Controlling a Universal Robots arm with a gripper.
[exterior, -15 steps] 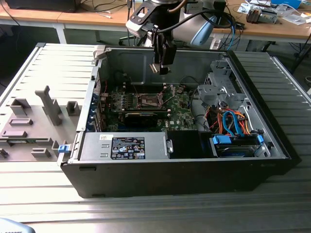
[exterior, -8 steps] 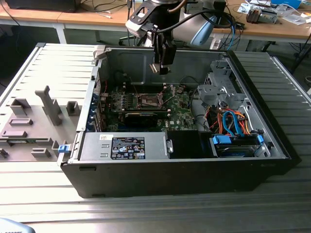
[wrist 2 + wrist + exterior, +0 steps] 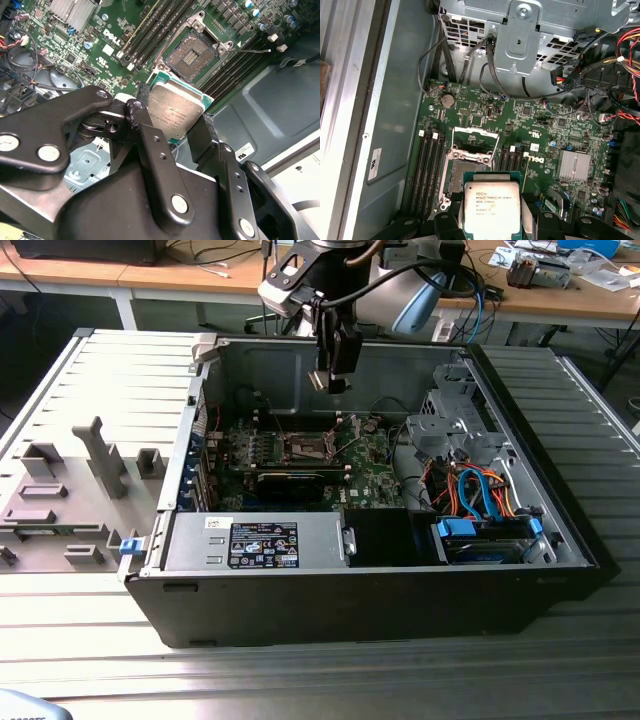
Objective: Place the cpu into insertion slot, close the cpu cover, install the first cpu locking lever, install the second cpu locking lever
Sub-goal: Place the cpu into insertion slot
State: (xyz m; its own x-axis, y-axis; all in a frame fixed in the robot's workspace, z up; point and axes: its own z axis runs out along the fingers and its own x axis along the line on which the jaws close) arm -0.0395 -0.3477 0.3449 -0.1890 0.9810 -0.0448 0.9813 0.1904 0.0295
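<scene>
Progress: step one not finished. Going from the exterior view's left to its right: fixture plate (image 3: 70, 500) lies beside the case (image 3: 400, 600). Next is the insertion slot (image 3: 307, 447) on the green board (image 3: 375, 465), contact field bare. The gripper (image 3: 330, 378) hangs above it, well clear of the board. Drive cage (image 3: 450, 425) and cables (image 3: 480, 495) sit furthest right.

Fingers (image 3: 150, 145) pinch the cpu (image 3: 175, 112) by two opposite edges, metal top facing both wrist cameras. In the first wrist view the cpu cover (image 3: 472, 136) looks swung up off the socket.

Judgement: nothing seated yet. Placement, cover and both levers all remain.
</scene>
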